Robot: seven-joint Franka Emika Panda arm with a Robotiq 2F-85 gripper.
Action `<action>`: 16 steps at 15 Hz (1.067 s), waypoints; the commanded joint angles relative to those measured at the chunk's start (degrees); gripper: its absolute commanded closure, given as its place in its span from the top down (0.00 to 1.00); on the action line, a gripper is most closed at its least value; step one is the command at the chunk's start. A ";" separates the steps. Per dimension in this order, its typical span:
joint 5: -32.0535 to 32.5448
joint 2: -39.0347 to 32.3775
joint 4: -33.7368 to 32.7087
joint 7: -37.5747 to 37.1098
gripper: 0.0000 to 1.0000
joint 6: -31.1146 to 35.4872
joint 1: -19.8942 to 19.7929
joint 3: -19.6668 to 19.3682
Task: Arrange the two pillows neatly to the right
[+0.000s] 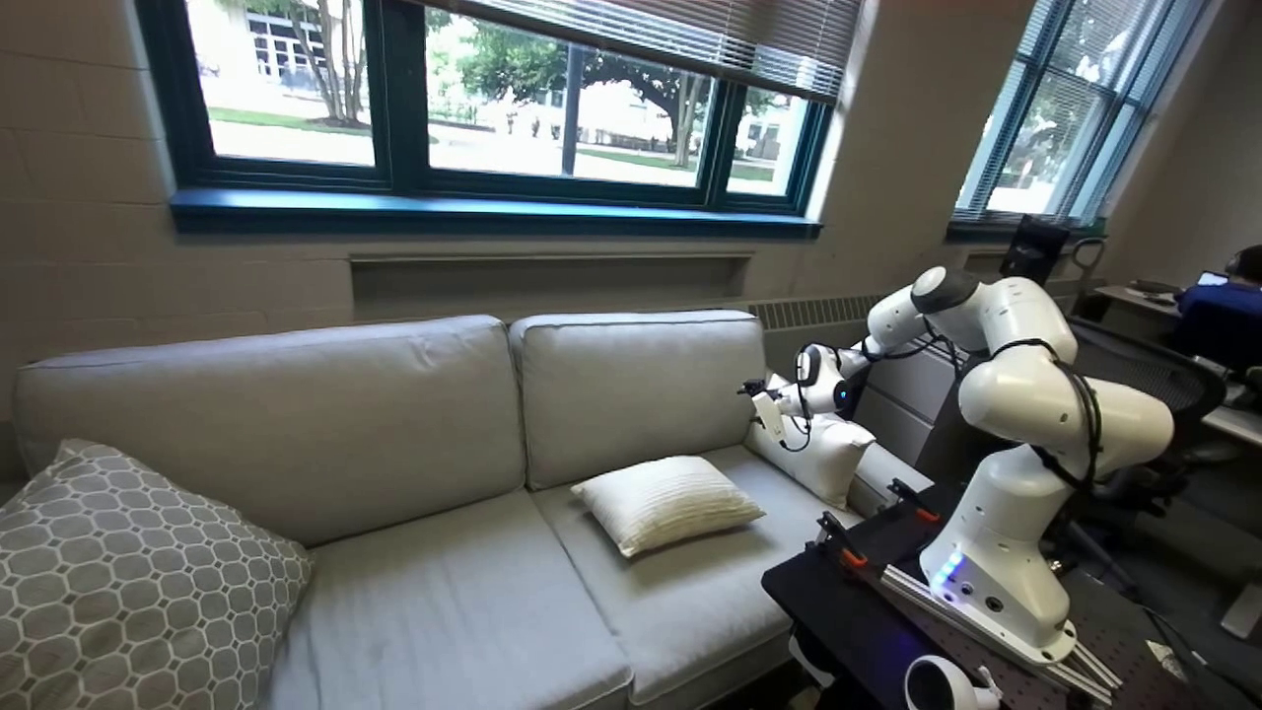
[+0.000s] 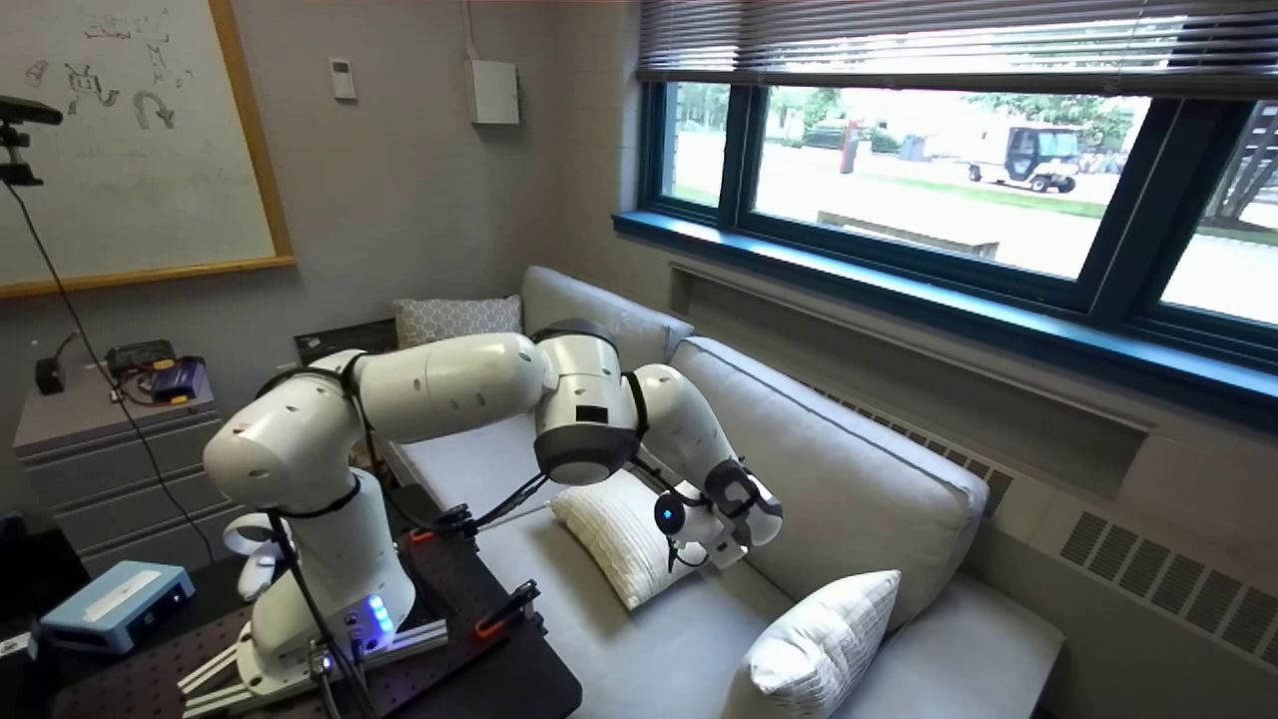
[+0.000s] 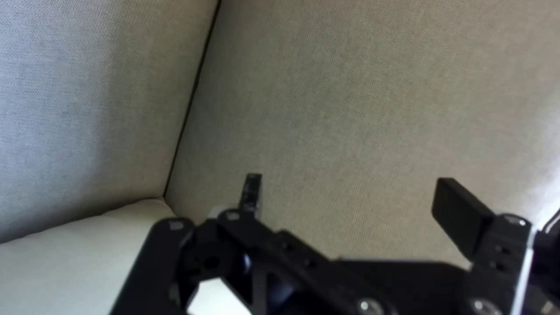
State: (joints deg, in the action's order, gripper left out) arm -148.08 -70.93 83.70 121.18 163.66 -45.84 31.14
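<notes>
- The hand [image 3: 350, 188] has its fingers [image 3: 459, 214] spread wide and holds nothing; past the gap the wrist view shows only plain upholstery [image 3: 372, 109].
- It hangs above the seat surface [image 1: 473, 602], in front of the back cushion [image 1: 641, 394]; its exact height is hard to judge.
- The propped pillow [image 1: 838, 459] stands tilted beside the sofa arm [image 2: 983, 624], partly hidden behind the hand in an exterior view. It looks well placed already and probably wants no handling.
- The flat pillow [image 1: 668, 505] lies on the surface, lower than the hand and off toward the patterned cushion [image 1: 148, 582], apart from the propped pillow. It is oblong, with a clear long axis; one edge faces the propped pillow.
- The coming move likely turns on that offset: the hand would need to go down and away from the sofa arm, pinch the flat pillow's edge, then bring it back beside the propped pillow.
- The patterned cushion sits at the opposite end.
</notes>
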 commanded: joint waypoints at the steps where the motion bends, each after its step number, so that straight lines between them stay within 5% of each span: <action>1: 2.79 3.98 1.95 -13.06 1.00 -6.93 6.31 -9.00; 2: 4.06 4.25 2.77 -16.72 1.00 -10.59 7.48 -11.39; 3: 2.99 1.03 1.26 -9.90 1.00 -9.88 2.98 -6.43; 8: 3.14 0.05 2.01 -11.36 1.00 -10.19 6.81 -7.23; 14: -4.03 -0.51 1.29 -11.67 1.00 -6.60 10.43 -5.85; 15: -1.45 1.45 0.38 -22.69 1.00 -7.09 16.36 -12.61; 16: -1.62 1.71 0.31 -24.74 1.00 -5.74 17.68 -13.46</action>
State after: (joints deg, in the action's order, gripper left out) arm -149.68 -71.73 85.22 107.63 155.11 -34.65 23.86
